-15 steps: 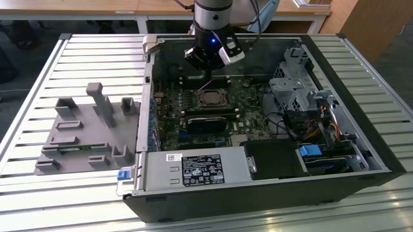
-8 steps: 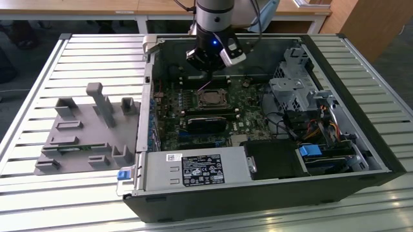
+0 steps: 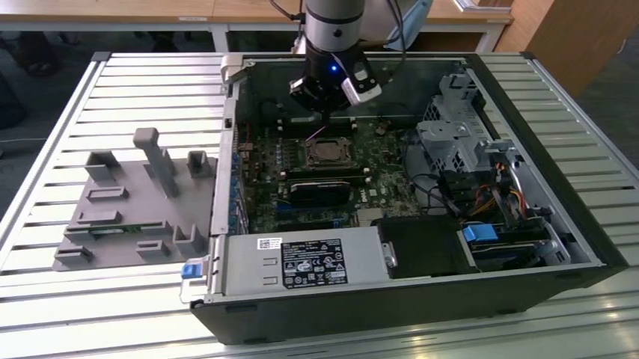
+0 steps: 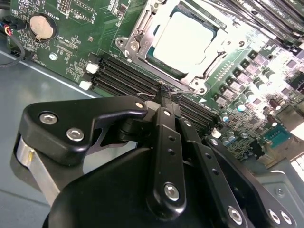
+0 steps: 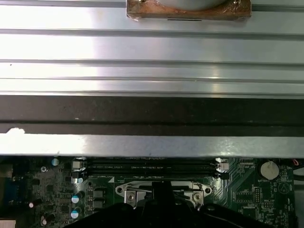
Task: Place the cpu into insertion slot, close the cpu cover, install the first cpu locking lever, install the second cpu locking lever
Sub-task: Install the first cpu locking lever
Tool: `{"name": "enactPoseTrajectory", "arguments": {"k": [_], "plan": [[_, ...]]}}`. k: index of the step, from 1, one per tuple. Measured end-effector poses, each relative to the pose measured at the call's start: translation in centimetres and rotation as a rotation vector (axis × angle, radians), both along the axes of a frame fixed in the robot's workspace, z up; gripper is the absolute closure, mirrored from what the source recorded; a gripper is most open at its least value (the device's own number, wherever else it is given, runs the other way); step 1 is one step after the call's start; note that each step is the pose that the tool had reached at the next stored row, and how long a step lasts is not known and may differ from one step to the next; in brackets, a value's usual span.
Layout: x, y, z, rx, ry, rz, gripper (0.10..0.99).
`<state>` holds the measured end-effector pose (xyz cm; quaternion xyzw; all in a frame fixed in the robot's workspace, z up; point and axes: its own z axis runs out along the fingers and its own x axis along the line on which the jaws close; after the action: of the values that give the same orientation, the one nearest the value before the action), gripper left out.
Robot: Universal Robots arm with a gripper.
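Exterior view looks down; wrist views near motherboard (image 4: 76,52).

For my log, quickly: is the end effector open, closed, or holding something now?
End effector: closed, fingers together, holding nothing visible, close beside the cpu cover.

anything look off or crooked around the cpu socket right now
Nothing stands out. The cpu sits flat and square in the socket, the cover lies level around it, and the gripper is at the cover's edge.
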<state>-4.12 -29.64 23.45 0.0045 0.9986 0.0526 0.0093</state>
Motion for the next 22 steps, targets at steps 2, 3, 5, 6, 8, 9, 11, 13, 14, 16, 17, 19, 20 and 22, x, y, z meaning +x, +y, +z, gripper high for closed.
{"name": "enactPoseTrajectory", "arguments": {"k": [2,3,5,6,8,9,11,13,14,16,17,19,20,22], "plan": [[0.09,0.05,-0.09,0.0,0.0,0.0,0.98],[0.15,0.08,-0.14,0.0,-0.0001,0.0,0.98],[0.25,0.13,-0.29,0.0,-0.0001,0.0,0.98],[0.29,0.15,-0.39,0.0,0.0,0.0,0.98],[0.39,0.18,-0.62,0.0,-0.0001,0.0,0.98],[0.46,0.21,-0.74,0.0,0.0,0.0,0.98],[0.68,0.31,-0.93,0.0,0.0001,0.0,0.98],[0.89,0.41,-1.03,0.0,0.0,0.0,0.98],[0.98,0.45,-1.07,0.0,-0.0001,0.0,0.98],[1.09,0.49,-1.14,0.0,-0.0001,0.0,0.98],[1.14,0.5,-1.18,0.0,-0.0001,0.0,0.98],[1.23,0.51,-1.32,0.0,0.0,0.0,0.98],[1.27,0.52,-1.42,0.0,-0.0001,0.0,0.98],[1.34,0.55,-1.61,0.0,0.0,0.0,0.98]]}}
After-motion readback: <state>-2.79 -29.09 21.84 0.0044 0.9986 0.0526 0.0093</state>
